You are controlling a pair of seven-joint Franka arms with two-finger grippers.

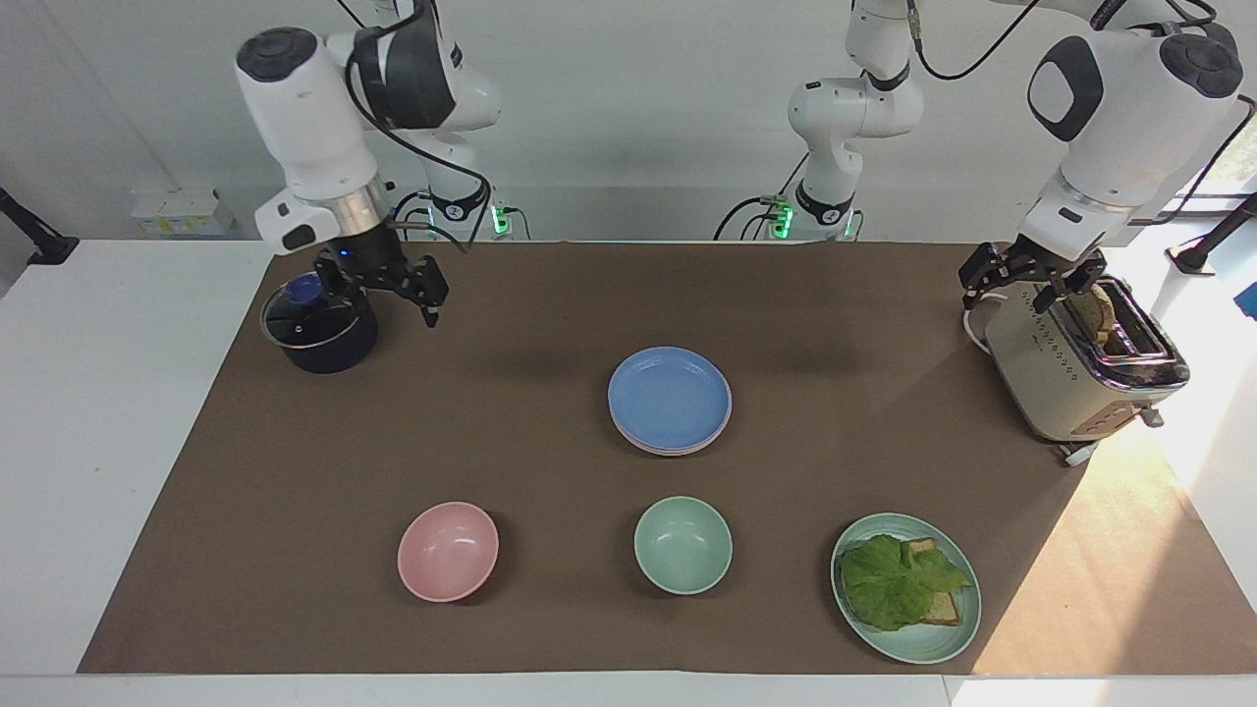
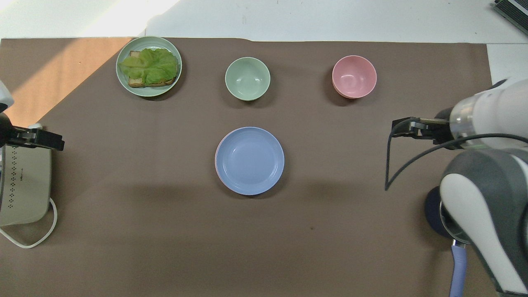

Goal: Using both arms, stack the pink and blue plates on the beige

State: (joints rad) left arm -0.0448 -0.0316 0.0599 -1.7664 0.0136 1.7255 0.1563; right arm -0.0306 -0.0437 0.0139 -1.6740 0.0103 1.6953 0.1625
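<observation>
The blue plate [image 1: 670, 396] [image 2: 250, 160] lies on top of a stack in the middle of the brown mat. The pink plate's rim [image 1: 656, 445] [image 2: 216, 159] peeks out under it. The beige plate is hidden. My right gripper [image 1: 388, 298] [image 2: 406, 126] hangs open and empty over the mat beside the saucepan, well away from the stack. My left gripper [image 1: 1021, 293] [image 2: 41, 139] waits open and empty above the toaster's edge.
A lidded saucepan [image 1: 319, 327] stands at the right arm's end and a toaster [image 1: 1080, 368] with bread in it at the left arm's end. Farther from the robots sit a pink bowl [image 1: 448, 551], a green bowl [image 1: 683, 544] and a green plate [image 1: 967, 628] with lettuce and toast.
</observation>
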